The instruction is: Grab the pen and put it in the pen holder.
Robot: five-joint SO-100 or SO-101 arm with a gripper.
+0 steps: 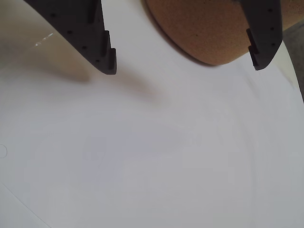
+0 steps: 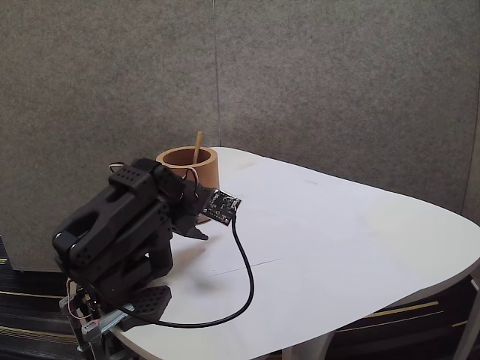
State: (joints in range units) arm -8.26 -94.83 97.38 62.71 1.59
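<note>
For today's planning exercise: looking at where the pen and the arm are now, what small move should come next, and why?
Probably just pull the arm back to rest. The pen already stands inside the cup, and the hand is open and empty beside the cup, above the white table.

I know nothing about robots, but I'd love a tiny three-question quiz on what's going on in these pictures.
1. True or false: the pen lies flat on the white table.
2. In the wrist view, how does the gripper stand? A) shut on the pen B) open, holding nothing C) shut on the cable
3. Fill in: in the fixed view, the black cable loops from the small circuit board down to the arm's ____.

Key
1. False: it stands in the pen holder, its top poking above the rim.
2. B: the fingers are spread apart with bare table between them, the pen holder just beyond.
3. base
</note>
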